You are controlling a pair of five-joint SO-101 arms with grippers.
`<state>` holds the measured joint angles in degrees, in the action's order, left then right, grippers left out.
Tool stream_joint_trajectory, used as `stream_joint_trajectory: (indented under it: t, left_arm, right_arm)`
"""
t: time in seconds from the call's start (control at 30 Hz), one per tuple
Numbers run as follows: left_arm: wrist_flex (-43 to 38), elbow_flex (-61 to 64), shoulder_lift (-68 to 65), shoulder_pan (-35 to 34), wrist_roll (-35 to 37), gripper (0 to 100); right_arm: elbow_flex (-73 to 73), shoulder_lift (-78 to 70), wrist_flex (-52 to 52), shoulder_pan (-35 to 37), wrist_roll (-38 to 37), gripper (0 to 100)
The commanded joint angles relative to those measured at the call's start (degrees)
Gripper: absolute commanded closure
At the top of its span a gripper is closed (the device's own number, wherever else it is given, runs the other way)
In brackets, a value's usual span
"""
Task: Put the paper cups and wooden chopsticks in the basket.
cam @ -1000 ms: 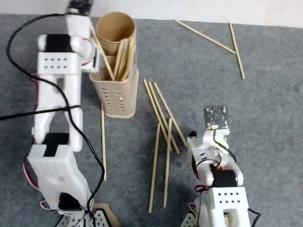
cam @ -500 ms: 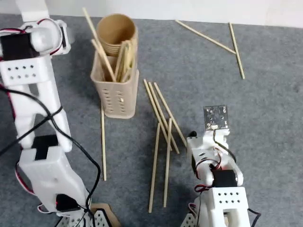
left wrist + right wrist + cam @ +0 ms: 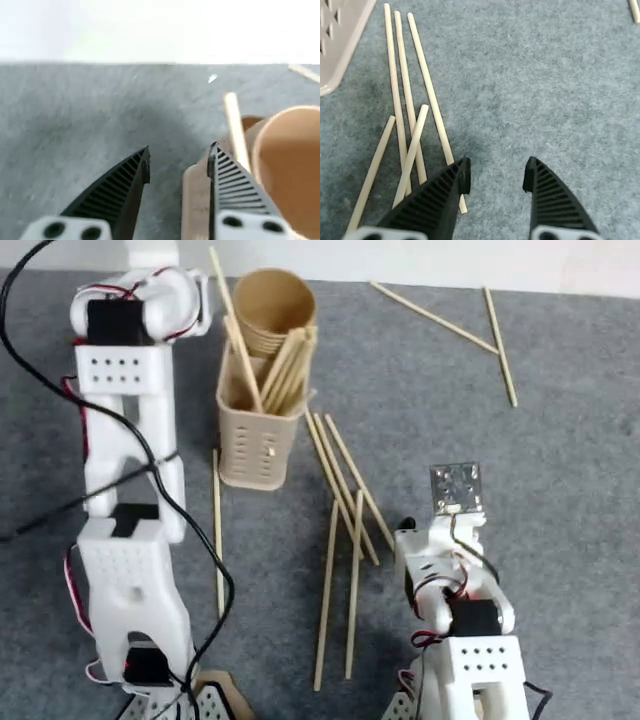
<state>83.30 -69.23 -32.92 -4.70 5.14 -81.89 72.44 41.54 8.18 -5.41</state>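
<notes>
A beige perforated basket [image 3: 258, 445] stands tilted at the back left, holding stacked paper cups [image 3: 272, 305] and several wooden chopsticks [image 3: 285, 365]. My left arm [image 3: 125, 370] rises beside it. The left gripper [image 3: 180, 148] is open and empty, one finger over the basket rim [image 3: 195, 200], beside a cup [image 3: 290, 165] and a chopstick [image 3: 235, 130]. Loose chopsticks [image 3: 340, 485] lie on the carpet right of the basket. My right gripper [image 3: 497, 161] hangs open and empty just above the carpet, next to these chopsticks [image 3: 427, 95].
One chopstick [image 3: 217, 535] lies beside the left arm's base and two more [image 3: 338, 590] in front of the centre. Two others [image 3: 440, 318] rest at the far right back. Grey carpet [image 3: 560, 490] covers the table; a basket corner [image 3: 340, 40] borders the right wrist view.
The left arm swung out to the left and then back toward the basket. The basket has shifted right and now leans. The right arm has not moved.
</notes>
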Motion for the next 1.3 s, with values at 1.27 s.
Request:
stream_joint_trajectory:
  t: [1.27]
  left_arm:
    - [20.2,-6.3,5.1,-15.2,-2.7,78]
  right_arm:
    - [0.8,0.2,4.5,-0.2,-5.8,81.5]
